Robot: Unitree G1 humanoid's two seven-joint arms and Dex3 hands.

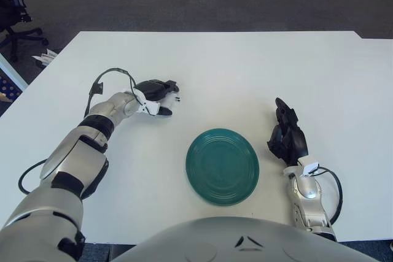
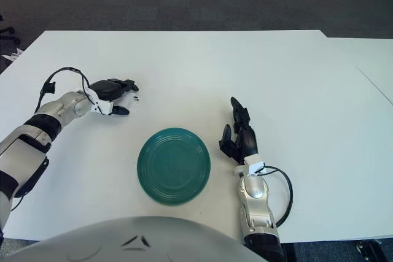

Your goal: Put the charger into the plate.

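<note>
Left robot hand (image 1: 156, 96) closing over charger (image 1: 155, 89), w/ prongs poking out right.

The scene is viewed by both eyes from the robot's head, from above and behind its chest, facing forward and steeply down onto the white worktop (image 1: 245, 72). The green plate (image 1: 222, 165) is seen close to the lower edge in each view, near the cameras. Almost the same area is shared: plate, both arms, the worktop's far edge and the dark floor beyond. In the right eye view the plate (image 2: 174, 165) is placed further left, and more of the worktop to the plate's right is taken in.
</note>
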